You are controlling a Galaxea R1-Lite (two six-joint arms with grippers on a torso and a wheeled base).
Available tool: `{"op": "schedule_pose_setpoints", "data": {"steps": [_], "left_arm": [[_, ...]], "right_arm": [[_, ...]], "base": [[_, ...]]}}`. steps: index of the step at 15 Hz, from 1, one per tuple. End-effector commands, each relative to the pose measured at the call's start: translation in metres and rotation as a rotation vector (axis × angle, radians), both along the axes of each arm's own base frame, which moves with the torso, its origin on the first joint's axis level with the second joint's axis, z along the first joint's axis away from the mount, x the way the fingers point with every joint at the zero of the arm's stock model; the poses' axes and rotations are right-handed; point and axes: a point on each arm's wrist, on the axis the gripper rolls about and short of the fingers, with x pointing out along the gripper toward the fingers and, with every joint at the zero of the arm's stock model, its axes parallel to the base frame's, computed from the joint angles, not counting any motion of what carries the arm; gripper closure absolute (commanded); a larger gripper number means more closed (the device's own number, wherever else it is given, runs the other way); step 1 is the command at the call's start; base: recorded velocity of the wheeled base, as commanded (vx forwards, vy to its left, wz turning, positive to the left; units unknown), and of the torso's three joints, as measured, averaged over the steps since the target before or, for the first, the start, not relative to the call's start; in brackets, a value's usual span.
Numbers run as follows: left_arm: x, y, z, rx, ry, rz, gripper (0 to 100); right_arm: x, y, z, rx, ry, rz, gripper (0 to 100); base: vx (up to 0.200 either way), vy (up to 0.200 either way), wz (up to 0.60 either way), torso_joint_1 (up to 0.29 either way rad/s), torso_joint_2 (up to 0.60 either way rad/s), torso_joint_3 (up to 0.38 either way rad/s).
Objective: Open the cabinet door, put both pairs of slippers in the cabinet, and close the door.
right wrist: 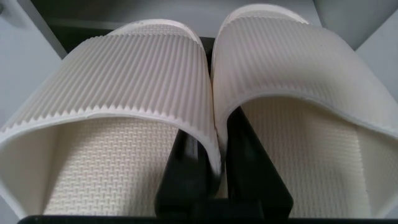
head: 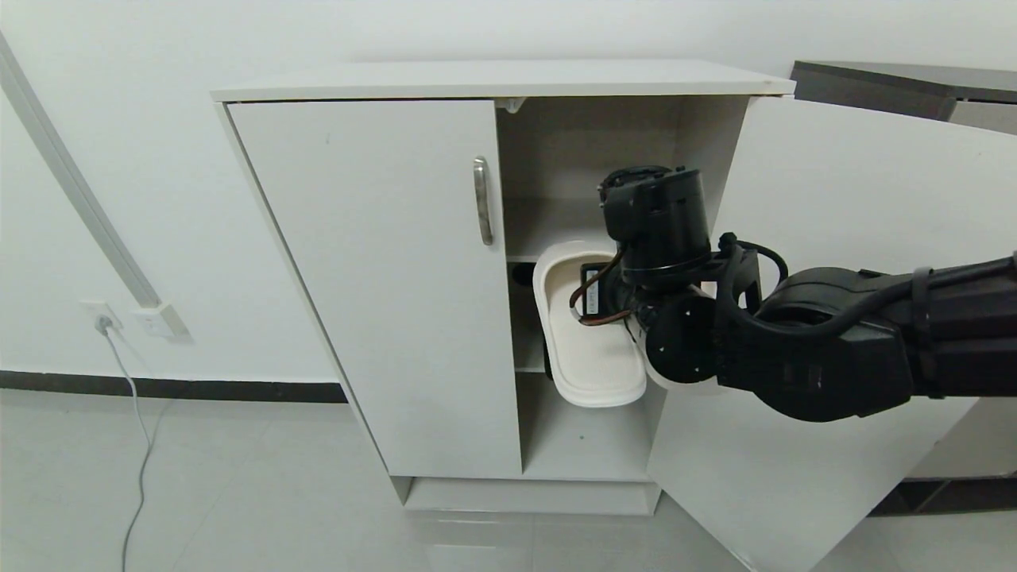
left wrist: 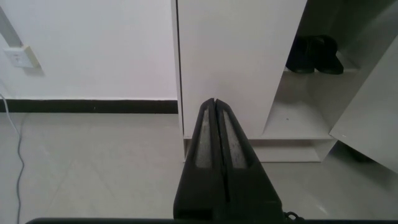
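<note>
Two cream slippers [right wrist: 143,87], probably light, soft foam, are pinched together by their inner strap edges, a sensible hold, in the right gripper [right wrist: 214,158] at the cabinet's [head: 357,278] open half. Nearby the left gripper [left wrist: 214,134] hangs closed and empty. Two dark slippers [left wrist: 316,55] sit on a shelf farther in.

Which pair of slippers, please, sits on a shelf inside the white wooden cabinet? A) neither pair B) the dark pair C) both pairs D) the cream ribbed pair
B: the dark slippers rest on a shelf of the white cabinet, while the right hand clamps the cream ribbed slippers.
</note>
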Motion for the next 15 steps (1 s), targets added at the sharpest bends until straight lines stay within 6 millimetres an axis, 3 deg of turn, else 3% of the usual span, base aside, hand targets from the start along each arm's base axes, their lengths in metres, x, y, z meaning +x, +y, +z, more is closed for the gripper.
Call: {"op": "schedule_pose_setpoints", "data": {"steps": [1,3,15], "left_arm": [[0.0,0.0,0.0,0.0,0.0,0.001,100],[0.0,0.0,0.0,0.0,0.0,0.001,100],[0.0,0.0,0.0,0.0,0.0,-0.001,100]], "right_arm": [[0.0003,0.0007,-0.0005,-0.001,0.0,0.001,100],[0.0006,0.001,-0.0011,-0.001,0.002,0.004,100],[0.0063,0.0067,-0.0092,-0.006,0.009,0.005,100]], "base": [[0.0,0.0,0.0,0.0,0.0,0.0],[0.0,0.0,0.0,0.0,0.0,0.0],[0.2,0.0,0.0,0.004,0.0,0.003]]}}
